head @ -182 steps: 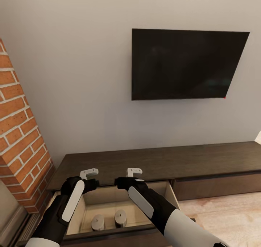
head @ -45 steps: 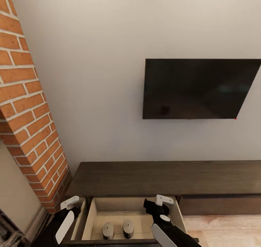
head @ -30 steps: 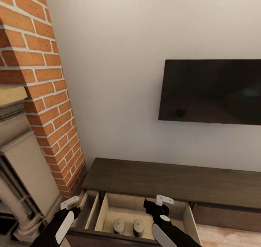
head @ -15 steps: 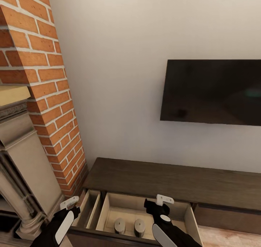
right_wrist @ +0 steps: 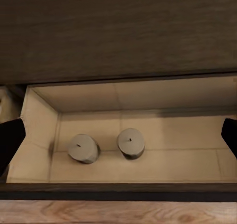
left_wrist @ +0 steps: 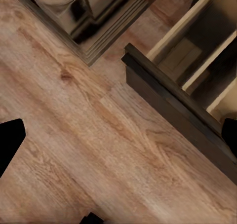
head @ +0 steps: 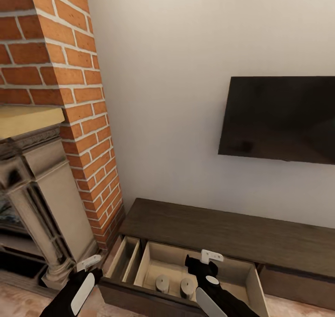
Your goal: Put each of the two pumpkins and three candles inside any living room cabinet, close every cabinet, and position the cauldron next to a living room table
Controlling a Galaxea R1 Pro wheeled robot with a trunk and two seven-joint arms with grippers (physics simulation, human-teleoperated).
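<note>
Pale wall [head: 163, 98] rises behind the long, dark brown cabinet [head: 223, 228], with a black television [head: 284, 119] mounted above it and a red brick chimney [head: 70, 75] and stone fireplace surround [head: 42, 200] to one side. No writing or brand is legible anywhere. Its wide drawer [right_wrist: 42, 120] stands pulled out, pale wood inside, and two stubby grey candles [right_wrist: 83, 148] [right_wrist: 131, 143] stand upright near each other on its floor. Over that drawer the right pincer [head: 204, 261] hangs released and empty. Left pincer [head: 90, 266], also spread and empty, hangs above wooden floor [left_wrist: 74, 135].
</note>
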